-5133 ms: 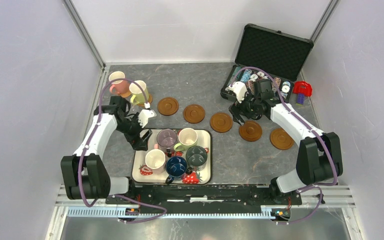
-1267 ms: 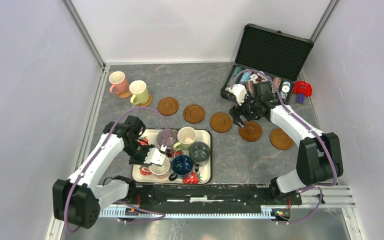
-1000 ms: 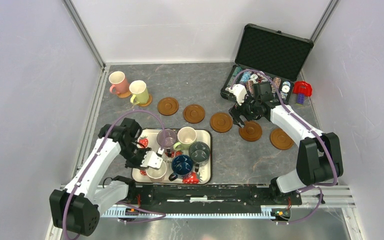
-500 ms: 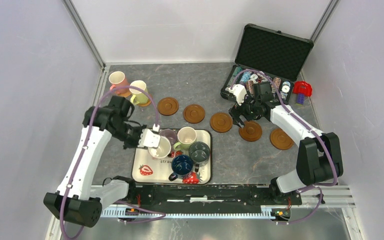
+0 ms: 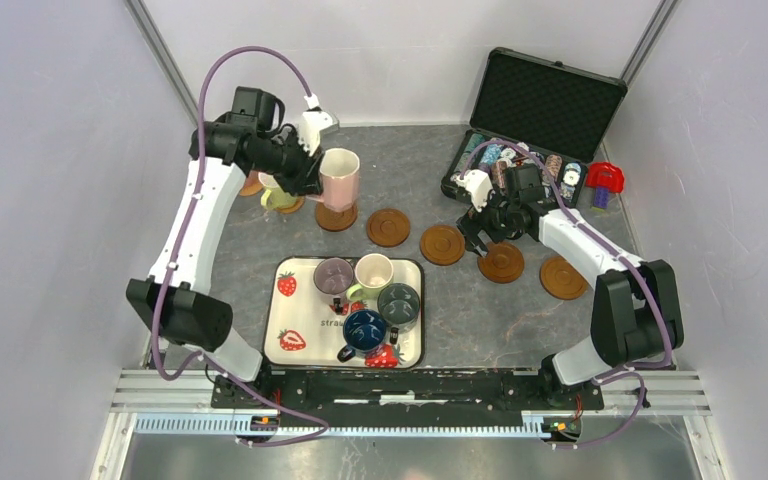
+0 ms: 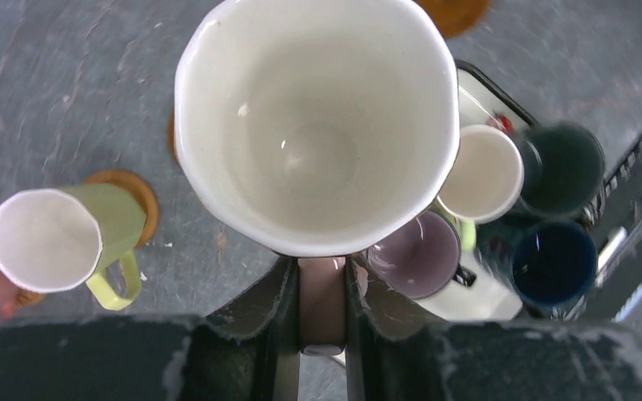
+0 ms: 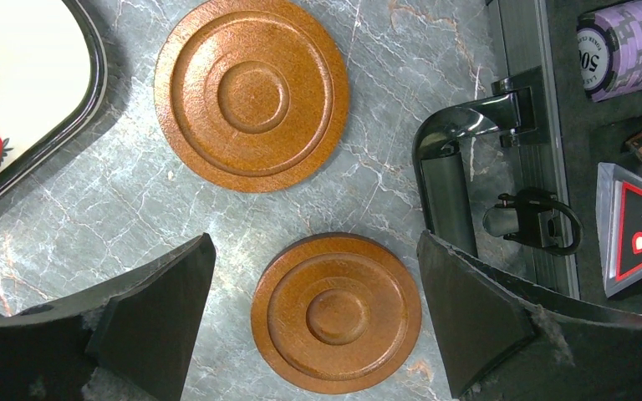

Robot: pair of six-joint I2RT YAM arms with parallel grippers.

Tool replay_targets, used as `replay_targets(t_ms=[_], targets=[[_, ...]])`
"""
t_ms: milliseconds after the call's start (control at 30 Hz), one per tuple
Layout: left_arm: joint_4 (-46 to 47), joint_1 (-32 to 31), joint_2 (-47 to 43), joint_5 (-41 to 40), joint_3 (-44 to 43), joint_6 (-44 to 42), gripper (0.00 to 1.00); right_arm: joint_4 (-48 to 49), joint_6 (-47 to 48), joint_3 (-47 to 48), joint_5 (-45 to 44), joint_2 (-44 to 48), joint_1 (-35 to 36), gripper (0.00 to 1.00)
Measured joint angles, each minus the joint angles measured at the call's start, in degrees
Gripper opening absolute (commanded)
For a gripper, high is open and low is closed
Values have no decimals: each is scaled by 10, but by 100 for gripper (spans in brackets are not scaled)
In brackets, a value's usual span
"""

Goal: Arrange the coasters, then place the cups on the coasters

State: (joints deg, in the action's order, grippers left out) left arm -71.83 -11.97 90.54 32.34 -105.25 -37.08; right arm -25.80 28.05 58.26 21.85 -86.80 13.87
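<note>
A white strawberry-print tray (image 5: 300, 312) lies on the grey marbled worktop (image 5: 480, 310), near its front edge. At the far right, an open black case (image 5: 557, 100) holds rows of poker chips (image 5: 515, 160), with a small red object (image 5: 605, 178) just beside its right end.

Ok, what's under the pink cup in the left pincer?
A brown coaster lies under the pink cup, and only its near edge shows. The cup covers the rest, but its base does not touch the coaster.

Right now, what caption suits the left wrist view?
Left hand holds a pink ceramic mug by its handle above the grey table.
</note>
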Motion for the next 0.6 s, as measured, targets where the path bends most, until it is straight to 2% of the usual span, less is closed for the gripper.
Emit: replay_targets(t_ms=[133,267,400,600], targets=[[88,0,10,-71,33,121,2,0,-3,2,-1,0,0,98],[178,1,3,-139,116,207,2,1,-4,5,-5,0,0,98],[289,1,-11,-192,243,262,2,5,-7,5,-12,0,0,98],[406,1,-24,-224,365,296,2,9,-12,5,-16,0,0,98]])
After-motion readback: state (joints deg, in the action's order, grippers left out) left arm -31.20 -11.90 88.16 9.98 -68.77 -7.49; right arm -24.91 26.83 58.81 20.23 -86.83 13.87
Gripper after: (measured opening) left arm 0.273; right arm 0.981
